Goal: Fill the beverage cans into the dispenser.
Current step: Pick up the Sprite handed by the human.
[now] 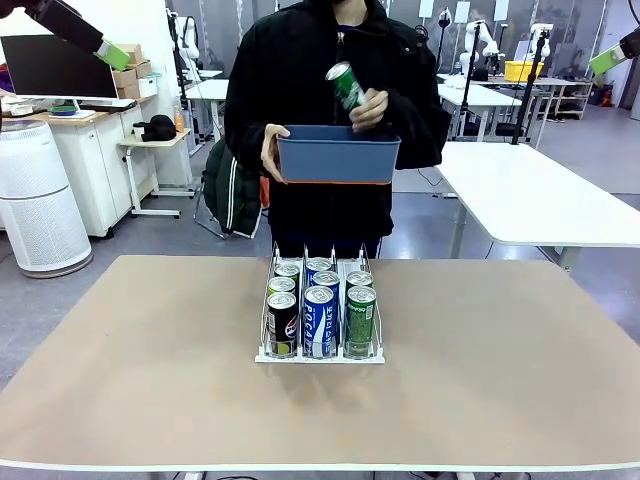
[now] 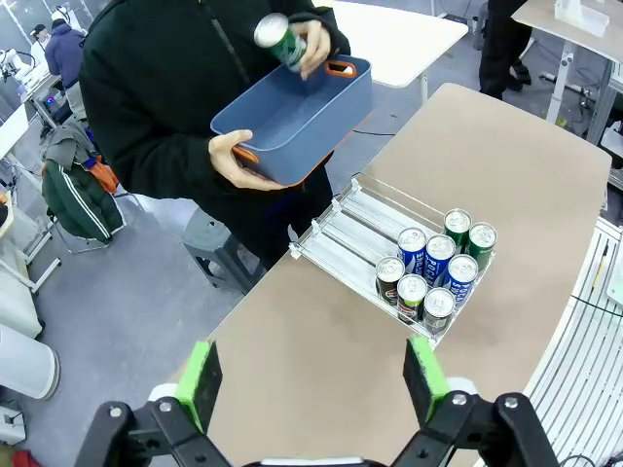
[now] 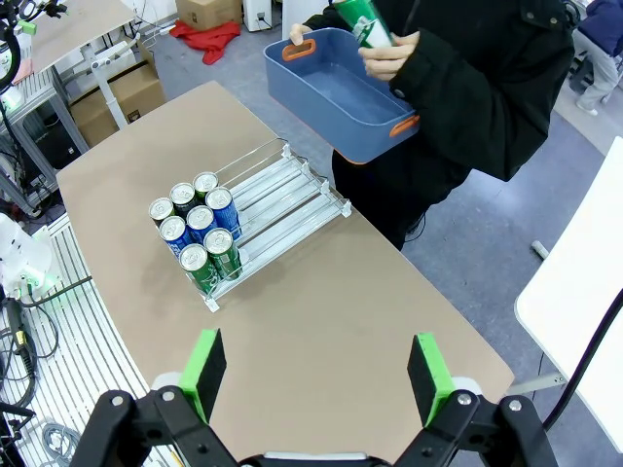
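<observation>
The white dispenser [image 1: 320, 352] stands at the table's middle with several beverage cans in its front end: a black one [image 1: 282, 322], a blue one [image 1: 318, 320] and a green one [image 1: 360, 318] in front, more behind them. Behind the table a person lifts a green can [image 1: 345, 85] out of a blue bin [image 1: 338, 158] held in the other hand. My left gripper [image 2: 311, 384] hangs open high above the table's left, empty, far from the dispenser [image 2: 346, 229] and its cans [image 2: 433, 268]. My right gripper [image 3: 316, 375] is open and empty, high above the table's right, away from the dispenser [image 3: 282, 195] and cans [image 3: 195, 233].
The tan table [image 1: 150, 380] is bare around the rack. The person's blue bin [image 2: 292, 112] and raised can [image 2: 282, 41] hover past the far edge. My arms' green pads sit at the upper left [image 1: 112, 52] and upper right [image 1: 607, 60].
</observation>
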